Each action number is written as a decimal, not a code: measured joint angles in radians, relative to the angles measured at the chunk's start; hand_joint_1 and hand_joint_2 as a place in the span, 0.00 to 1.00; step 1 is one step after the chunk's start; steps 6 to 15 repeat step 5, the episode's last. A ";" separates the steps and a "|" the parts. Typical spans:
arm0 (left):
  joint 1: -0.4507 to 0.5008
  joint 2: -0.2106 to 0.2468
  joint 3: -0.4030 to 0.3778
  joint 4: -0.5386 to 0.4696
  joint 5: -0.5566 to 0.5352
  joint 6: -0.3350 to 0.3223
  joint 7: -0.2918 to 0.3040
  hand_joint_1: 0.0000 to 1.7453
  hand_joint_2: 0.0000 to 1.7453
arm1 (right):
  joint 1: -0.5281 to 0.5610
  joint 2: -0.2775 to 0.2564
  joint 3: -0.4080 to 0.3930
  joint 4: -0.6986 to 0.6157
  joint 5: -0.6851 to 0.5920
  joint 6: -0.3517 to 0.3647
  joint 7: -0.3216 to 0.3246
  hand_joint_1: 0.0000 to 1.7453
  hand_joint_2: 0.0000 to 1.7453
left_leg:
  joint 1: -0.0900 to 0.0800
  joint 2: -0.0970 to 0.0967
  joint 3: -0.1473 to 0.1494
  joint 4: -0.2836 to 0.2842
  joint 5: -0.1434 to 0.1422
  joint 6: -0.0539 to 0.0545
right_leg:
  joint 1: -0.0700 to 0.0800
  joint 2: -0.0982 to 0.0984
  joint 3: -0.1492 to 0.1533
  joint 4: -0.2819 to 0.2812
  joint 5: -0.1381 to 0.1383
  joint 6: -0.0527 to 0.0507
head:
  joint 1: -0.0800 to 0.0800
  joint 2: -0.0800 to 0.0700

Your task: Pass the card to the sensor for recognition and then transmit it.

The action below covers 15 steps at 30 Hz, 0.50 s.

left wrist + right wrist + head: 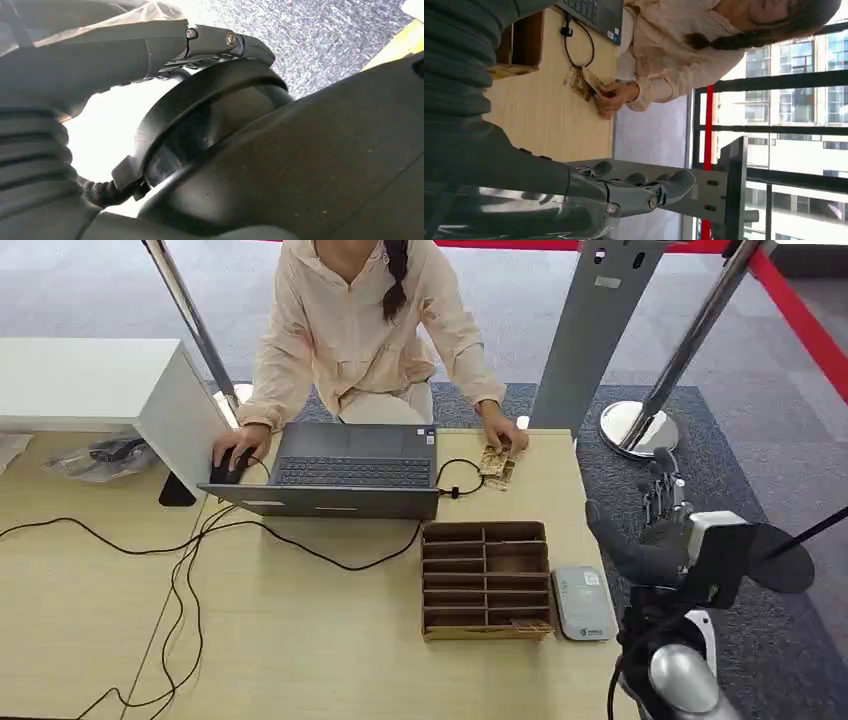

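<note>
We hold our right hand point(662, 502) raised off the table's right edge, over the grey carpet, with the fingers point(644, 187) stretched out straight and close together and the thumb standing apart. It grasps nothing and touches nothing. The silver forearm rises from the bottom right corner of the head view, bent up at the elbow so that the hand points away from us, toward the grey kiosk post point(598, 330) beyond the far right corner of the table.

Our left hand point(35, 165) shows as a ribbed grey cover close against dark body parts in the left wrist view, and we cannot tell how its fingers lie.

The sensor point(584, 603), a small grey pad, lies flat near the table's right edge, just beside the right wall of the tray point(485, 580). The tray is a brown wooden box with rows of compartments; something thin and patterned lies in its near right corner.

The cards point(497, 466) lie near the far right corner of the table, under the fingertips of the person's hand point(503, 434). A black cable loops just beside them from the laptop point(343, 472), which stands open along the far edge. The person sits behind it, the other hand on a mouse point(226, 472) at the laptop's left. More cables point(185, 580) trail across the left half of the table.
</note>
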 joint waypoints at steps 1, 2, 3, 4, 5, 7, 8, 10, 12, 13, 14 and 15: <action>-0.001 -0.001 0.004 -0.001 0.000 0.002 0.000 0.00 1.00 | 0.010 0.004 -0.007 0.016 -0.036 0.014 -0.028 0.00 1.00 | 0.000 0.000 0.000 0.000 0.000 0.000 | 0.000 0.000 0.000 0.000 0.000 0.000 | 0.000 0.000; 0.001 -0.001 0.006 -0.005 -0.001 0.002 -0.002 0.00 1.00 | 0.019 0.009 -0.013 0.031 -0.059 0.029 -0.055 0.00 1.00 | 0.000 0.000 0.000 0.000 0.000 0.000 | 0.000 0.000 0.000 0.000 0.000 0.000 | 0.000 0.000; 0.002 -0.005 0.007 -0.011 -0.001 0.002 -0.003 0.00 1.00 | 0.027 0.016 -0.018 0.053 -0.085 0.040 -0.083 0.00 1.00 | 0.000 0.000 0.000 0.000 0.000 0.000 | 0.000 0.000 0.000 0.000 0.000 0.000 | 0.000 0.000; 0.002 -0.009 0.008 -0.013 -0.003 0.004 -0.002 0.00 1.00 | 0.033 0.025 -0.022 0.074 -0.107 0.048 -0.106 0.00 1.00 | 0.000 0.000 0.000 0.000 0.000 0.000 | 0.000 0.000 0.000 0.000 0.000 0.000 | 0.001 0.000; 0.003 -0.009 0.009 -0.013 -0.003 0.004 -0.002 0.00 1.00 | 0.038 0.031 -0.024 0.097 -0.130 0.055 -0.131 0.00 1.00 | 0.000 0.000 0.000 0.000 0.000 0.000 | 0.000 0.000 0.000 0.000 0.000 0.000 | 0.000 0.000; 0.003 -0.009 0.009 -0.013 -0.003 0.004 -0.002 0.00 1.00 | 0.038 0.031 -0.024 0.097 -0.130 0.055 -0.131 0.00 1.00 | 0.000 0.000 0.000 0.000 0.000 0.000 | 0.000 0.000 0.000 0.000 0.000 0.000 | 0.000 0.000; 0.003 -0.009 0.009 -0.013 -0.003 0.004 -0.002 0.00 1.00 | 0.038 0.031 -0.024 0.097 -0.130 0.055 -0.131 0.00 1.00 | 0.000 0.000 0.000 0.000 0.000 0.000 | 0.000 0.000 0.000 0.000 0.000 0.000 | 0.000 0.000; 0.003 -0.009 0.009 -0.013 -0.003 0.004 -0.002 0.00 1.00 | 0.038 0.031 -0.024 0.097 -0.130 0.055 -0.131 0.00 1.00 | 0.000 0.000 0.000 0.000 0.000 0.000 | 0.000 0.000 0.000 0.000 0.000 0.000 | 0.000 0.000; 0.003 -0.009 0.009 -0.013 -0.003 0.004 -0.002 0.00 1.00 | 0.038 0.031 -0.024 0.097 -0.130 0.055 -0.131 0.00 1.00 | 0.000 0.000 0.000 0.000 0.000 0.000 | 0.000 0.000 0.000 0.000 0.000 0.000 | 0.000 0.000; 0.003 -0.009 0.009 -0.013 -0.003 0.004 -0.002 0.00 1.00 | 0.038 0.031 -0.024 0.097 -0.130 0.055 -0.131 0.00 1.00 | 0.000 0.000 0.000 0.000 0.000 0.000 | 0.000 0.000 0.000 0.000 0.000 0.000 | 0.000 0.000; 0.003 -0.009 0.009 -0.013 -0.003 0.004 -0.002 0.00 1.00 | 0.038 0.031 -0.024 0.097 -0.130 0.055 -0.131 0.00 1.00 | 0.000 0.000 0.000 0.000 0.000 0.000 | 0.000 0.000 0.000 0.000 0.000 0.000 | 0.000 0.000; 0.003 -0.009 0.009 -0.013 -0.003 0.004 -0.002 0.00 1.00 | 0.038 0.031 -0.024 0.097 -0.130 0.055 -0.131 0.00 1.00 | 0.000 0.000 0.000 0.000 0.000 0.000 | 0.000 0.000 0.000 0.000 0.000 0.000 | 0.000 0.000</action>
